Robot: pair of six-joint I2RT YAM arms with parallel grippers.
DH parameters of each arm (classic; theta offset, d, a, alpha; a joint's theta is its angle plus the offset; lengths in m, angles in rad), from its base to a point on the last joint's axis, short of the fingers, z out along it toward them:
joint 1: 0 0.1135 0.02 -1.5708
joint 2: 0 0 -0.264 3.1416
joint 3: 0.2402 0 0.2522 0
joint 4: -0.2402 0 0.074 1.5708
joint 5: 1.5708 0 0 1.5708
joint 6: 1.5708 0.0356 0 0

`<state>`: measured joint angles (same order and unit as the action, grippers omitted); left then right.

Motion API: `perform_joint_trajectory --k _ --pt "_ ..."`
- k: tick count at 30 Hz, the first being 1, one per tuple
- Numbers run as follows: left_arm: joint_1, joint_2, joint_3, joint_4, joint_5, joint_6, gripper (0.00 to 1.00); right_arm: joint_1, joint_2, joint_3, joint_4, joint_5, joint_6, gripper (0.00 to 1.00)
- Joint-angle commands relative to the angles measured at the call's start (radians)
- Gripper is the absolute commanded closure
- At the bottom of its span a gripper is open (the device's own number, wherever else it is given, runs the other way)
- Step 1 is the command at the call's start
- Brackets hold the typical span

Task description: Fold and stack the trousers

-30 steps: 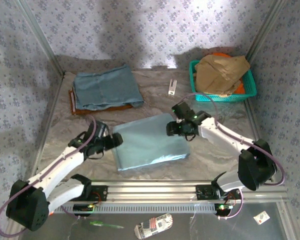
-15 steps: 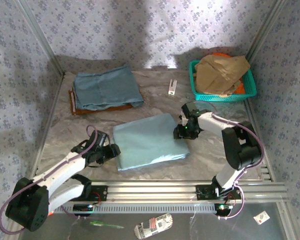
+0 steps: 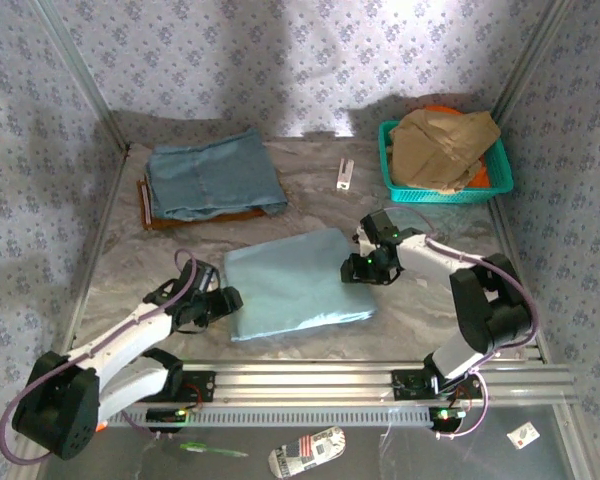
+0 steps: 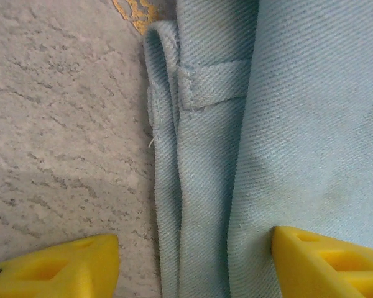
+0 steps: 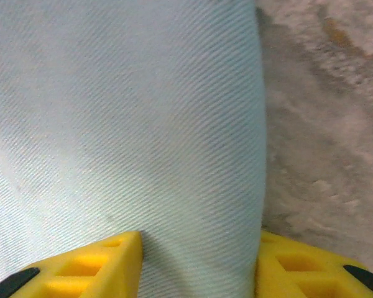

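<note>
Sky-blue trousers point(image 3: 295, 283) lie folded; left end effector point(image 3: 224, 300) has narrowed but stays open astride one edge, while right end effector point(image 3: 357, 268) now pinches the opposite edge, seemingly ready for lifting.

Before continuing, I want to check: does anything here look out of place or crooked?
The folded trousers lie askew, turned against the table's edges. The tan garment is heaped loosely over the basket rim.
</note>
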<state>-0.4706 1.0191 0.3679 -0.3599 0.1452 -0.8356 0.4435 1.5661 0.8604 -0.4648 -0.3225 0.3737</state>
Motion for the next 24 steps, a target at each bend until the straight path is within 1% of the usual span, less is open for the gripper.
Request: perform_joint_trajectory --k 1,4,7,15,18,24 --pt "-0.025 0.064 -0.003 0.282 0.196 0.0 0.35 0.014 -0.018 -0.021 -0.009 -0.03 0.019 0.55" --pt "-0.025 0.08 -0.011 0.312 0.205 0.002 0.38 0.014 -0.015 -0.033 -0.002 -0.033 0.02 0.55" --pt "-0.025 0.088 -0.005 0.325 0.211 0.01 0.44 0.014 -0.008 -0.043 0.0 -0.032 0.015 0.56" --pt "-0.025 0.14 0.026 0.36 0.258 0.043 0.43 0.011 0.001 -0.059 0.012 -0.035 0.018 0.55" --pt "-0.035 0.137 0.036 0.341 0.26 0.059 0.47 0.009 -0.005 -0.066 0.012 -0.034 0.018 0.54" --pt "-0.057 0.135 0.028 0.36 0.256 0.054 0.47 0.006 0.003 -0.072 0.017 -0.033 0.02 0.54"
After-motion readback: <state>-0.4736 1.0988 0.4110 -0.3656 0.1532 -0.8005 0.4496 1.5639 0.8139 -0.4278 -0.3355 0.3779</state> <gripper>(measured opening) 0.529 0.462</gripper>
